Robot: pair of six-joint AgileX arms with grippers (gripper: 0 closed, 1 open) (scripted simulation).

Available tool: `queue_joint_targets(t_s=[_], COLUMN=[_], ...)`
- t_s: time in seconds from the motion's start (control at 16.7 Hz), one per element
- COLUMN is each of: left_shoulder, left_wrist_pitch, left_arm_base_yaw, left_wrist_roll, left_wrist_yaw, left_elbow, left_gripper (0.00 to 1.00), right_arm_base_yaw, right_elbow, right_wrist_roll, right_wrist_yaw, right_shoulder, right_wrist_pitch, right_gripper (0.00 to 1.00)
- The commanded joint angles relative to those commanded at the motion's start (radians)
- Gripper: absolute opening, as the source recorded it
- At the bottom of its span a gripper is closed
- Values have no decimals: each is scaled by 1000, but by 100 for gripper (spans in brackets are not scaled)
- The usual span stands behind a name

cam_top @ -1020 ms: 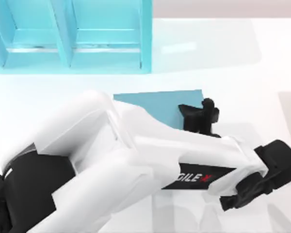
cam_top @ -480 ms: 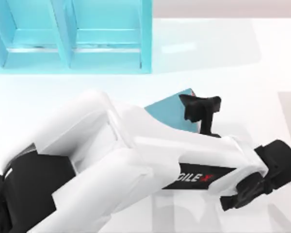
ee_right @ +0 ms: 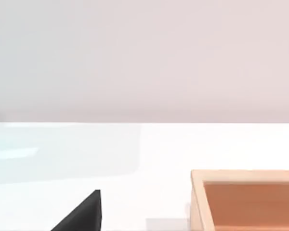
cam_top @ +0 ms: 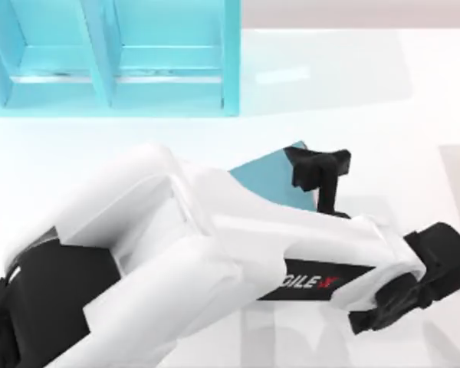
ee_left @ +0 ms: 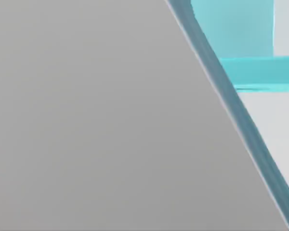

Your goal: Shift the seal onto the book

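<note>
- The light-blue shelf (cam_top: 107, 61) stands along the far edge at the table's left, with two open compartments facing the camera. In the left wrist view a piece of it (ee_left: 260, 72) lies beyond a slanting edge.
- The left arm (cam_top: 176, 253), white with a black panel of lettering on its forearm, reaches from the near left corner across the middle of the table (cam_top: 383, 92). Its black wrist end lies far over on the right.
- The book (cam_top: 272, 175) lies around the table's middle, a little right of centre. Most of it is under the left arm. A teal wedge of the cover shows, with one corner pointing toward the far side. In the left wrist view its teal border (ee_left: 241, 120) runs diagonally beside a broad grey plane. Whether the book lies flat or is tipped cannot be told.
- The left gripper (cam_top: 322, 170), black, sits at the book's far right corner and overlaps it as seen from above. Whether it grasps anything or is released cannot be told, nor whether it touches the cover.
- In the right wrist view a black wedge of the right gripper (ee_right: 82, 215) juts in above the white table. Its state cannot be told either.
- Farther right in that view an open tan wooden box (ee_right: 245, 197) rests on the table, apart from the wedge.
</note>
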Motion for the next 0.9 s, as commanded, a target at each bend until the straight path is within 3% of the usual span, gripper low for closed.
queue_joint_targets(t_s=[0.3, 0.9], left_shoulder=[29, 102], left_wrist_pitch=[-209, -998], left_arm_base_yaw=[-71, -297], left_wrist_roll=[-217, -1005], left_wrist_yaw=[21, 117], left_elbow=[44, 139], left_gripper=[100, 100], right_arm_base_yaw=[0, 0], right_elbow=[0, 0], right_wrist_roll=[0, 0], right_wrist_yaw=[0, 0], right_shoulder=[0, 0], right_wrist_pitch=[0, 0], right_gripper=[100, 100])
